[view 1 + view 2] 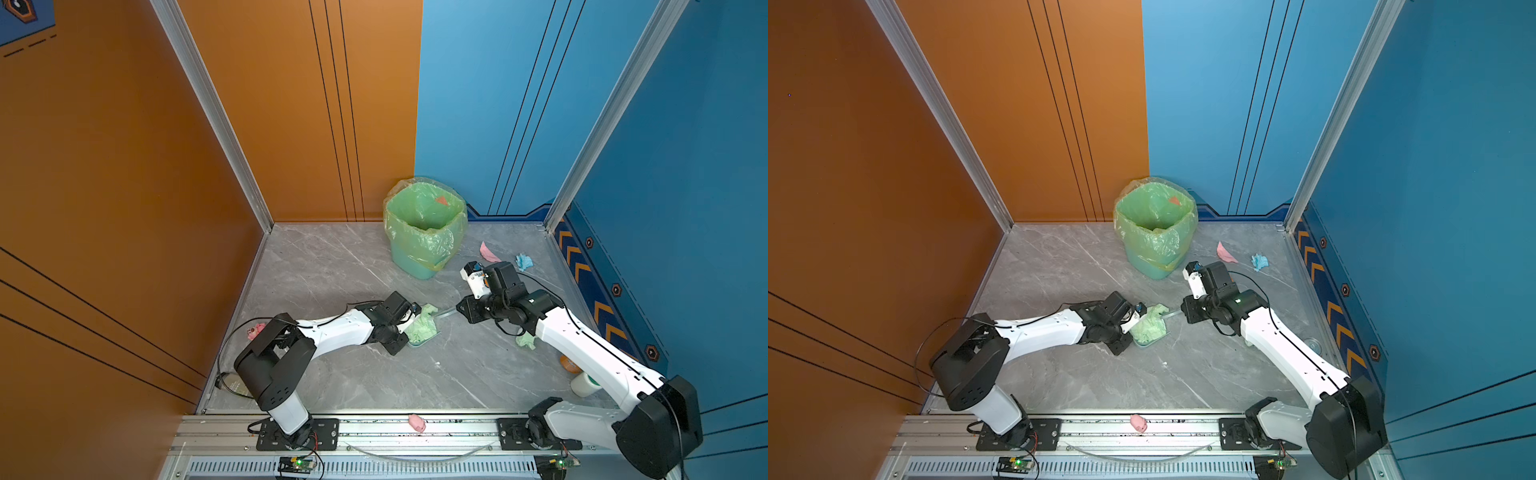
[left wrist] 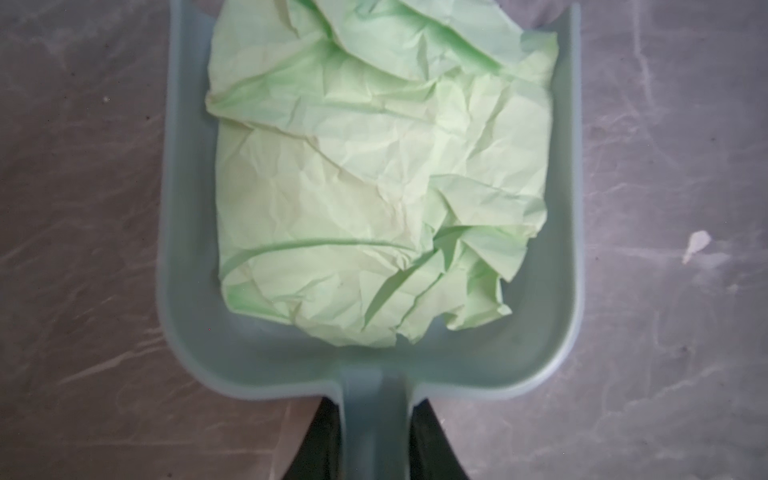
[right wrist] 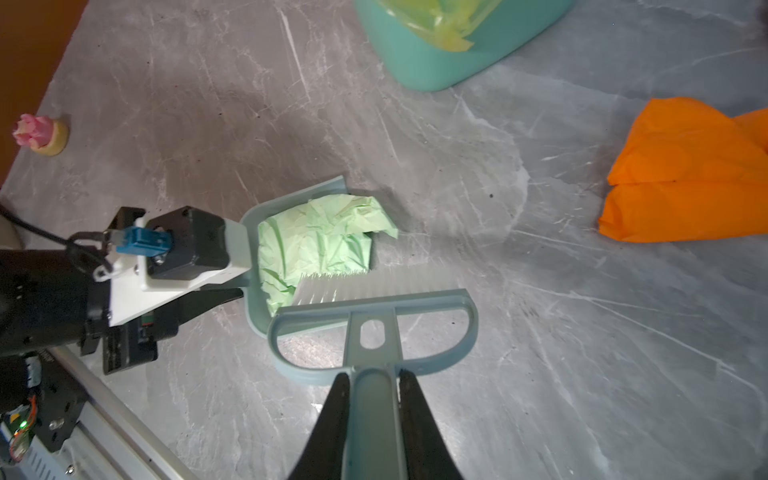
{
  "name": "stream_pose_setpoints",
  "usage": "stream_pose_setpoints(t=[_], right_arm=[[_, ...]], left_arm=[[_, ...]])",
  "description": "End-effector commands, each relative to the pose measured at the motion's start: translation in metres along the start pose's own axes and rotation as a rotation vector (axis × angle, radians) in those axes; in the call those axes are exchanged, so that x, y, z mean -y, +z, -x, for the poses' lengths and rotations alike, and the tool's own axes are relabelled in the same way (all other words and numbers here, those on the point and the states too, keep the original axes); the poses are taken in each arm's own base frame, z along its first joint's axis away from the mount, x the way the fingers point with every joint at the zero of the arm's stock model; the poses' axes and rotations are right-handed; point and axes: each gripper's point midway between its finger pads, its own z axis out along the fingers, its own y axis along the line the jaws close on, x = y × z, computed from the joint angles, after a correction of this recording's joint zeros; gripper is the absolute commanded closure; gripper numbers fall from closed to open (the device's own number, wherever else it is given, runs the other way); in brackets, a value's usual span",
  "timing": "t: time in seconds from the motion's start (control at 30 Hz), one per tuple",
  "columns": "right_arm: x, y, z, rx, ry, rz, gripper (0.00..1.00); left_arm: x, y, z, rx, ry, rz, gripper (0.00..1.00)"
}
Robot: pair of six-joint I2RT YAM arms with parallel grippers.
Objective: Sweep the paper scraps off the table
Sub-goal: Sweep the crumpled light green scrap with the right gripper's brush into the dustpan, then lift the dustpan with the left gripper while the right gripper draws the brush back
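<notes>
Dustpan (image 2: pixel 187 249) rests on the table (image 2: pixel 75 208) with the pale green wad (image 2: pixel 374 178) inside. Left fingers (image 2: pixel 316 440) pinch its handle and right fingers (image 3: pixel 332 415) pinch the brush (image 3: pixel 374 399) (bristles likely blocking the mouth). Pink scrap (image 1: pixel 488 251) and blue scrap (image 1: pixel 523 262) lie near the bin (image 1: pixel 411 266).

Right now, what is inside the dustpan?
One crumpled pale green paper scrap fills most of the dustpan. The pan floor beneath it is covered, so smaller scraps there cannot be ruled out.
</notes>
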Motion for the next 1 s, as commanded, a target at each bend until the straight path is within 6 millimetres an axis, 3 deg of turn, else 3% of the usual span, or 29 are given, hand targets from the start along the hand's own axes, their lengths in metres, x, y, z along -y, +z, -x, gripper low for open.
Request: stream_pose_setpoints(t=[0.0, 0.37, 0.7, 0.97], right_arm=[[0.017, -0.006, -0.001, 0.026, 0.035, -0.072, 1.00], [0.036, -0.022, 0.005, 0.083, 0.086, -0.111, 1.00], [0.036, -0.017, 0.005, 0.079, 0.093, -0.104, 1.00], [0.036, -0.008, -0.001, 0.043, 0.096, -0.096, 1.00]], left_arm=[[-0.009, -0.015, 0.012, 0.090, -0.002, 0.085, 1.00], [-0.023, -0.054, 0.027, 0.183, -0.020, 0.163, 1.00], [-0.035, -0.114, 0.040, 0.213, -0.032, 0.188, 1.00], [-0.041, -0.173, 0.044, 0.268, -0.039, 0.167, 1.00]])
